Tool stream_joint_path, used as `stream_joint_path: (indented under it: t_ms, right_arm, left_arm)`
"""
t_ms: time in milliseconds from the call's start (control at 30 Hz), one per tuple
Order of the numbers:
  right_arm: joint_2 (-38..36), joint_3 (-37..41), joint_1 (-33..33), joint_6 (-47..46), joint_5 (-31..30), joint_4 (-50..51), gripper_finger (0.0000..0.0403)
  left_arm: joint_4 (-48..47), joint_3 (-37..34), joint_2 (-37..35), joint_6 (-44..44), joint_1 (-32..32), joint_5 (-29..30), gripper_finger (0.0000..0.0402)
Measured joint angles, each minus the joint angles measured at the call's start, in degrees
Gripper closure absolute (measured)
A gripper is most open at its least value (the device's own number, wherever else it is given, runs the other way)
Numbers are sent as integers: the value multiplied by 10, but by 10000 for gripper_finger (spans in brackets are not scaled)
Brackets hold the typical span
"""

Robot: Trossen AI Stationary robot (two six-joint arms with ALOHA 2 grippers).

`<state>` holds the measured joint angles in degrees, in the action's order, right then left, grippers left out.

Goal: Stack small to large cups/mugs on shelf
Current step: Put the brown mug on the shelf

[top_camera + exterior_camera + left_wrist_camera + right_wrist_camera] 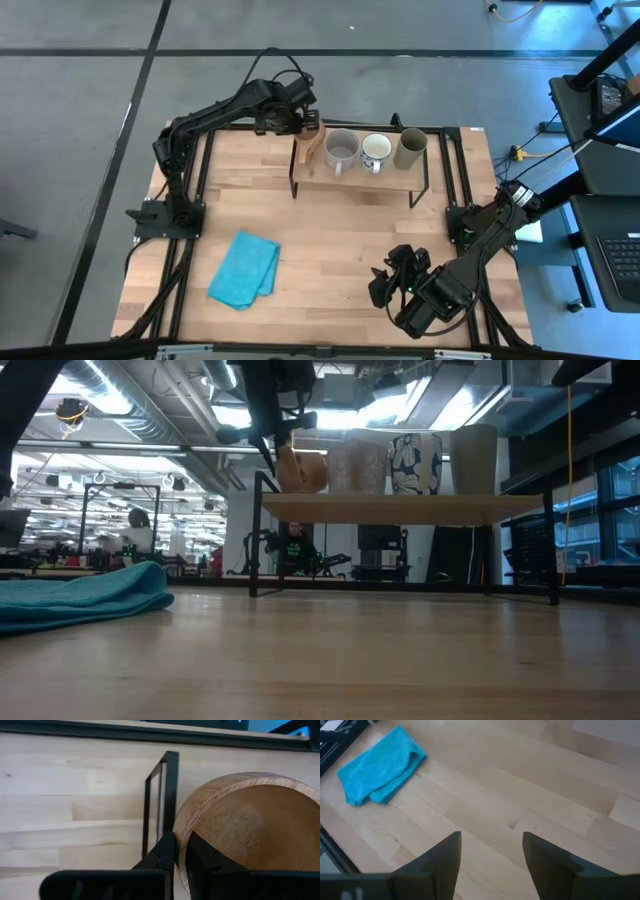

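Note:
The shelf (360, 178) stands at the table's far side and bears three vessels in a row: a grey mug (342, 150), a white patterned mug (376, 150) and an olive tumbler (411, 147). At the shelf's left end is the small brown wooden cup (312, 143), with my left gripper (305, 128) shut on it from above. In the low view the cup (302, 470) is tilted just over the shelf board (400, 508); whether it touches the board I cannot tell. My right gripper (492, 855) hovers open over the table's near right part. My left gripper pinches the wooden cup's rim wall (181, 862), one finger (162, 855) outside the cup and the other (210, 860) inside its hollow. The fingers come steeply from above. The cup hangs tilted beside the grey mug.
A folded blue cloth (246, 268) lies on the table's near left part, also in the right wrist view as the cloth (380, 767). The shelf's black leg frame (160, 800) stands right beside the cup. Bare tabletop (350, 240) lies between shelf and right arm.

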<state>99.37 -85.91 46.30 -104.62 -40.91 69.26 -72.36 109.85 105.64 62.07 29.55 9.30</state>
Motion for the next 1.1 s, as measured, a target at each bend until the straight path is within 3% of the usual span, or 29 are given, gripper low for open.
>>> stream_joint_path:
  t_ms: [1100]
  right_arm:
    - [0,0,0,-2,0,5,190]
  left_arm:
    - [-5,0,11,5,-30,7,364]
